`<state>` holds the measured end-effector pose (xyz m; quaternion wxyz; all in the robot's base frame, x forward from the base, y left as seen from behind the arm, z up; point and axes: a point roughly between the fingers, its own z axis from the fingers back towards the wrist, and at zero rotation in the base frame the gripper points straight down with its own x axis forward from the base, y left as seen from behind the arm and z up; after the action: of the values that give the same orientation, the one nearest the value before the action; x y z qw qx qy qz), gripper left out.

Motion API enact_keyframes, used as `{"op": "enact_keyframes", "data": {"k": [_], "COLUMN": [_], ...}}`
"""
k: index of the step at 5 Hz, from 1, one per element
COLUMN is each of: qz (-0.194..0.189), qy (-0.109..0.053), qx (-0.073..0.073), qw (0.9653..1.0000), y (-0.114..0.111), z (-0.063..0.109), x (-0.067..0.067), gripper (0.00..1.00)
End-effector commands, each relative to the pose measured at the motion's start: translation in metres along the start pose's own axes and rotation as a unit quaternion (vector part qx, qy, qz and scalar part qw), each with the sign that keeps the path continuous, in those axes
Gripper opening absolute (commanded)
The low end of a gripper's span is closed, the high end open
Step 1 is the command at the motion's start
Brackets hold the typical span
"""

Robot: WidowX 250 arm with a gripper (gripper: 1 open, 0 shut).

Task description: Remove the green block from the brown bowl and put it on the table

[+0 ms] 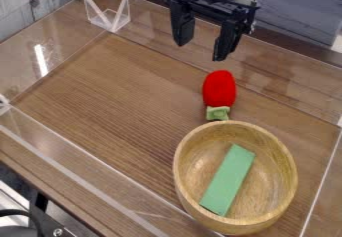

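Note:
The green block point(229, 180) lies flat inside the brown bowl point(189, 153), slanting from the bowl's middle toward its near rim. The bowl sits at the near right of the table point(107, 91). My gripper point(203, 38) hangs at the far side, pointing down with its two dark fingers point(179, 26) spread apart and nothing between them. It is well above and behind the bowl, clear of the block.
A red strawberry-like toy point(218, 90) with green leaves lies on the table just behind the bowl, between it and my gripper. Low clear acrylic walls point(80, 141) run round the table's edges, with a clear angled piece point(107, 16) at the far left.

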<state>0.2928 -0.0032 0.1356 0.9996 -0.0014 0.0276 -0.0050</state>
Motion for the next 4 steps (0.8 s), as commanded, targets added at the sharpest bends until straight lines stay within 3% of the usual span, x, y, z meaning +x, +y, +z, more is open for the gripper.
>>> {"op": "enact_keyframes", "data": {"k": [1,2,4], "qz": [0.02,0.031,-0.023], "qy": [0.015,0.024,0.018], "qx": [-0.007,-0.017,-0.027], "qw": [0.9997,0.9991,0.9992], "y": [-0.017,-0.051,-0.099], "z": [-0.014,-0.03,-0.054], "x": [0.0,-0.013,-0.043], "gripper": [1.0,1.0,1.0]}}
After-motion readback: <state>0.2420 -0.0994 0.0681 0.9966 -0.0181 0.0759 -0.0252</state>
